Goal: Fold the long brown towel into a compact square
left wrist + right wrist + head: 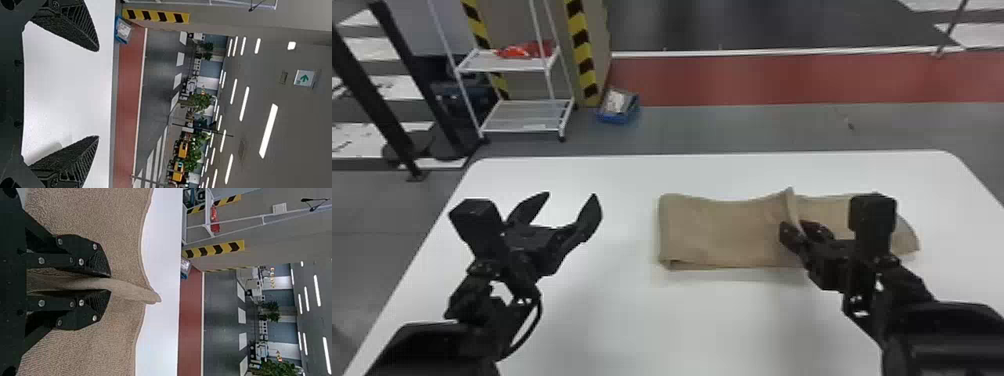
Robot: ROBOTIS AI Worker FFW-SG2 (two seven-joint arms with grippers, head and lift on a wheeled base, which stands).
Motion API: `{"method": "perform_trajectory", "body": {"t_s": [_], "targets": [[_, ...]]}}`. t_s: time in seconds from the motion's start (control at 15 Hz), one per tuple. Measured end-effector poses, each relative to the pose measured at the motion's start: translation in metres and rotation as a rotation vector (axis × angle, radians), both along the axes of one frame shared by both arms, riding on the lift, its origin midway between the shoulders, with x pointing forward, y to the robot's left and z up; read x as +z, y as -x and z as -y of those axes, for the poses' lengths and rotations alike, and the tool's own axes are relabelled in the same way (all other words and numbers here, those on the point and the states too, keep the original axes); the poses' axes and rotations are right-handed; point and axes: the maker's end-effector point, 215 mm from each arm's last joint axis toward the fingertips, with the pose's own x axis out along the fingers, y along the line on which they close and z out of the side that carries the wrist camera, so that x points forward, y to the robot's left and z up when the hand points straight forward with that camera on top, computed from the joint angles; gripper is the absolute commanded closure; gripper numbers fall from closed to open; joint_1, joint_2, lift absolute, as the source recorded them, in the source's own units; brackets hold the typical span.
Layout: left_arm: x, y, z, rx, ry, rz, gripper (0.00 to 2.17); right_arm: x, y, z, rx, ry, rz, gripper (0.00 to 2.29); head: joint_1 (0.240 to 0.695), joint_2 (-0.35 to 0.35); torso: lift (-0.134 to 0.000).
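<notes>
Right claw (795,230) gripping brown towel (722,232); left claw (571,195) spread wide; green-arrow sign (304,78) beyond.

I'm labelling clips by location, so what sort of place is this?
Probably an indoor workshop or test hall: yellow-and-black striped edging, a red floor strip and a white wire-frame rack lie beyond the table.

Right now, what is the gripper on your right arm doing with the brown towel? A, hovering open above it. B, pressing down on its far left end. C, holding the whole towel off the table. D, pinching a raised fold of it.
D: the right gripper has its fingers closed on a ridge of the towel, the rest lying on the table.
</notes>
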Motion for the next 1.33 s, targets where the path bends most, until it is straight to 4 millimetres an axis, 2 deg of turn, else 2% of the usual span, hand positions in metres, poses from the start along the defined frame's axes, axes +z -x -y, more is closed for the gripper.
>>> {"method": "perform_trajectory", "body": {"t_s": [0.4, 0.47, 0.6, 0.67, 1.0, 1.07, 1.33], "targets": [[-0.006, 0.001, 0.000, -0.003, 0.002, -0.011, 0.09, 0.000, 0.000, -0.001, 0.003, 0.006, -0.002, 0.88, 0.695, 0.067, -0.125], [-0.007, 0.001, -0.001, -0.002, 0.002, -0.012, 0.09, -0.001, 0.000, -0.001, 0.003, 0.007, -0.006, 0.80, 0.695, 0.067, -0.125], [-0.007, 0.001, -0.001, -0.001, 0.002, -0.013, 0.09, -0.004, 0.002, 0.002, -0.002, 0.004, -0.018, 0.40, 0.695, 0.065, -0.125], [-0.008, 0.001, -0.002, -0.001, 0.002, -0.014, 0.09, -0.005, 0.003, 0.005, -0.007, 0.001, -0.021, 0.37, 0.695, 0.064, -0.125], [-0.010, 0.000, -0.001, -0.001, 0.004, -0.014, 0.09, -0.006, 0.006, 0.021, -0.035, 0.004, -0.027, 0.38, 0.695, 0.046, -0.125], [-0.010, -0.001, -0.001, -0.002, 0.004, -0.014, 0.09, -0.006, 0.004, 0.021, -0.035, 0.009, -0.028, 0.46, 0.695, 0.045, -0.125], [-0.010, -0.001, -0.002, -0.001, 0.004, -0.015, 0.09, -0.009, 0.002, 0.008, -0.011, 0.023, -0.033, 0.47, 0.695, 0.057, -0.125]]}}
